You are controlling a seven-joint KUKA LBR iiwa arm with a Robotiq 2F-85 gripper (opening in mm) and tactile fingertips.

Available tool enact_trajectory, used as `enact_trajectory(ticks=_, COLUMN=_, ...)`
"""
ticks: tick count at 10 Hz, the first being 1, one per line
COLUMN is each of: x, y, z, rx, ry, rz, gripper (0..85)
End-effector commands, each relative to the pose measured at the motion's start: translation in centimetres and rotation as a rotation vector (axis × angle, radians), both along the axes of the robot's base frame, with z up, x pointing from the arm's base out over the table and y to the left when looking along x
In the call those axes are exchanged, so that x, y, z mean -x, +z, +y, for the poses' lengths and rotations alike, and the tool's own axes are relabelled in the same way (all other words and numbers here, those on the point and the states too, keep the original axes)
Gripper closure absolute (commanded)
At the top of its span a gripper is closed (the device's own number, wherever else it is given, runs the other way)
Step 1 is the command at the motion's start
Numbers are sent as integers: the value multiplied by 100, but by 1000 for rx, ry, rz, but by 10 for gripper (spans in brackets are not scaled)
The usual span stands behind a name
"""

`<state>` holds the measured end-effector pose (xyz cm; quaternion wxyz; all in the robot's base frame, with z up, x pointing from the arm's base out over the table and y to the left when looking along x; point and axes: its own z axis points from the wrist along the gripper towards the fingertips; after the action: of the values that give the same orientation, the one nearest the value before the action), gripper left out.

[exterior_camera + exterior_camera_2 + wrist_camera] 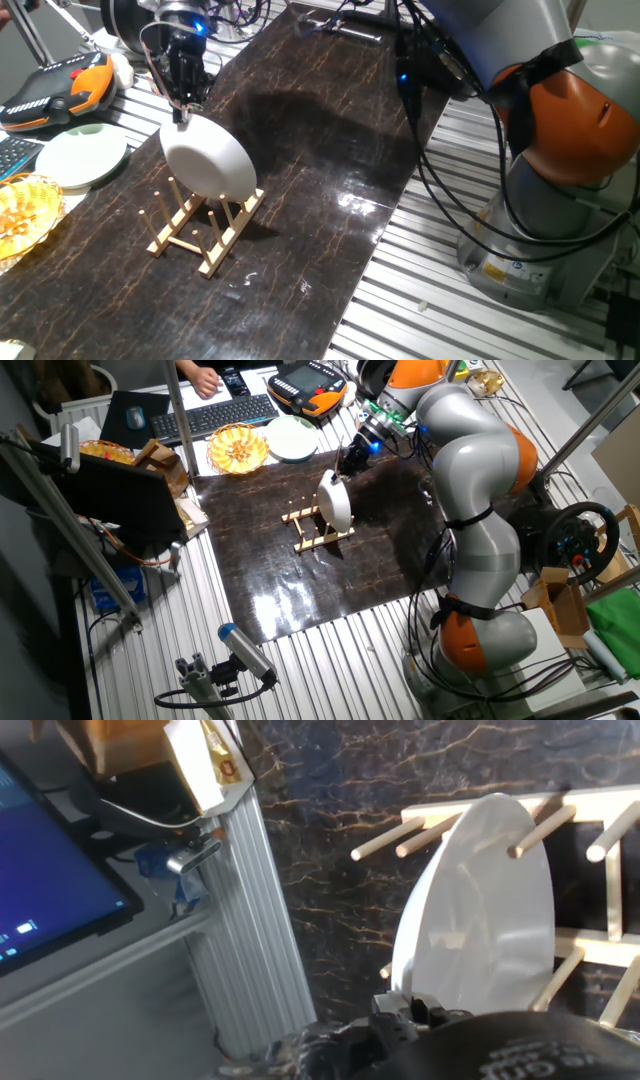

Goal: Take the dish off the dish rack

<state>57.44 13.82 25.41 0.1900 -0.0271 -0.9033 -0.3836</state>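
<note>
A wicker basket [22, 212] and a pale green plate [82, 156] sit by the worktop's [330, 150] left edge. Right of them, the white dish [208, 158] stands on edge in the wooden dish rack [205, 226], tilted, its domed outside facing left. The claw [182, 117] pinches its top rim.

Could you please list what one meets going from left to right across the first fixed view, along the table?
Yellow wicker basket → flat pale green plate → white round deep bowl on the light-wood rack → orange-and-grey robot base.
</note>
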Motion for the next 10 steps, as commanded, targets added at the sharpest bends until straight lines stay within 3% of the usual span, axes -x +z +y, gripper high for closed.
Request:
enact_trajectory(ticks=1, x=17, y=38, z=-4, rx=1, ry=-9, rz=4, gripper=843)
enact_trajectory(ticks=3, x=57, y=89, z=0, rx=6, ry=-23, rz=6, gripper=843)
enact_trajectory(ticks=7, x=216, y=301, z=-29, rx=18, ry=-75, rz=11, gripper=843)
enact_trajectory(ticks=10, x=223, y=438, z=-192, rx=27, ry=-99, rz=-14, gripper=843)
